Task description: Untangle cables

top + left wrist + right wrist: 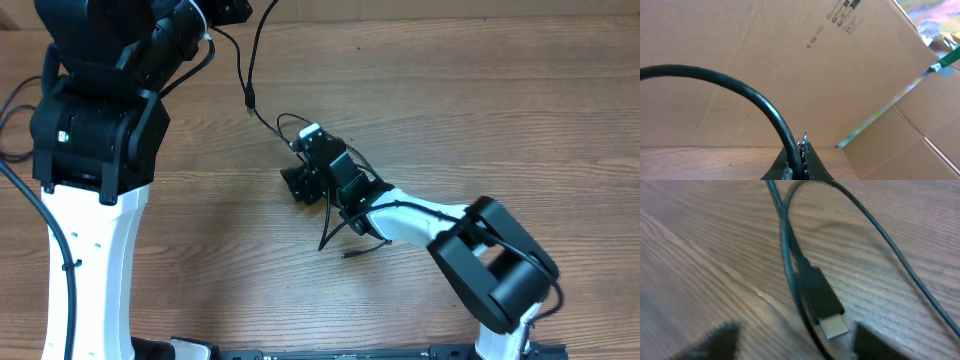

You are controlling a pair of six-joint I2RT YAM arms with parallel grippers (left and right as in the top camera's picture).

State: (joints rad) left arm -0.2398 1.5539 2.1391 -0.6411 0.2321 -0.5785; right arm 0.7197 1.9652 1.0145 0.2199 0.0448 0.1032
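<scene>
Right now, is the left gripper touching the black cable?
Touching. The left wrist view shows the black cable curving down into the left gripper, where the shut fingers pinch it with no gap.

The table [700, 255] is matt grained wood, the cables [785, 240] smooth black plastic, the plug tip [834, 326] metal.
</scene>
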